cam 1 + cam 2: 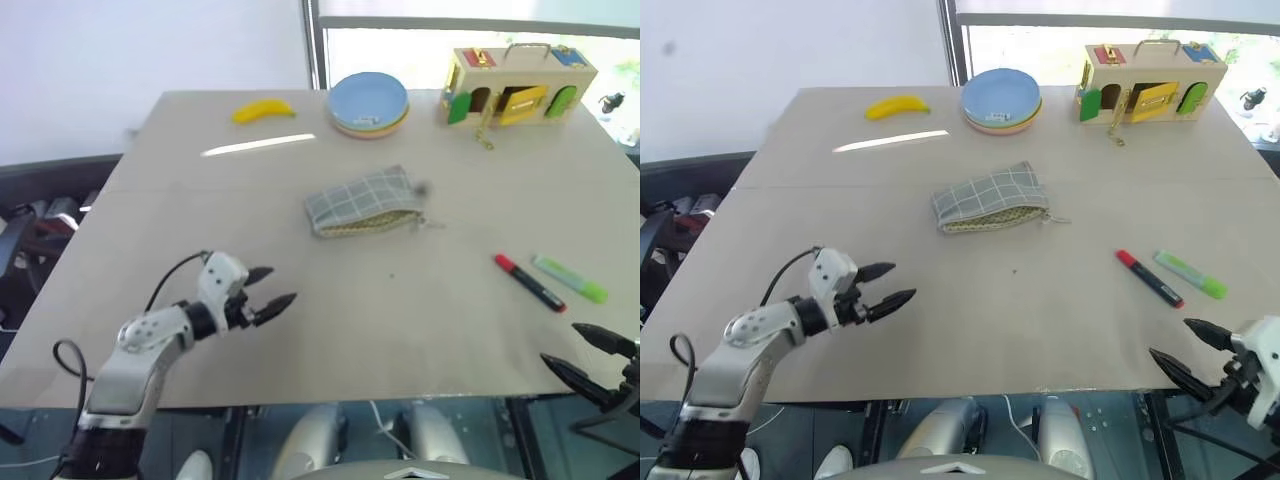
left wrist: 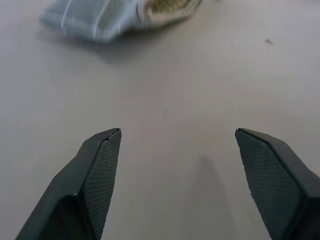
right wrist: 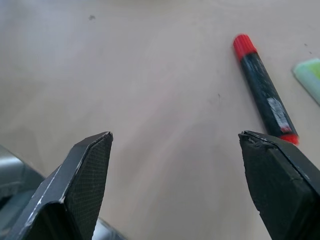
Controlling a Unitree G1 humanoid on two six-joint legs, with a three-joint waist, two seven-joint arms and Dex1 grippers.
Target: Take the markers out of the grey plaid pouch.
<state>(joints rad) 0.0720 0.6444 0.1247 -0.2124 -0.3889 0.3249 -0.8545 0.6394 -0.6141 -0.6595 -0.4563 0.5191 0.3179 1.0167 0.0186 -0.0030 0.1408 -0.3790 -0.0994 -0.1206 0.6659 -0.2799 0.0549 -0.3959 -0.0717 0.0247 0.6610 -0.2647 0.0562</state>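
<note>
Two markers [image 1: 551, 281] lie outside grey plaid pouch [image 1: 362, 201]; red marker's label seemingly unreadable; both jaws spread, empty.

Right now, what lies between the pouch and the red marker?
Bare table only, in the right eye view: nothing lies between the grey plaid pouch and the red marker.

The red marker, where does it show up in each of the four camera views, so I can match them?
Left eye view: red marker lies right of centre, just left of the green highlighter.
Right eye view: same spot, again beside the highlighter.
Left wrist view: no marker; the grey plaid pouch lies ahead.
Right wrist view: marker lies ahead, past the fingertips.
Shared landmark: the highlighter.
</note>
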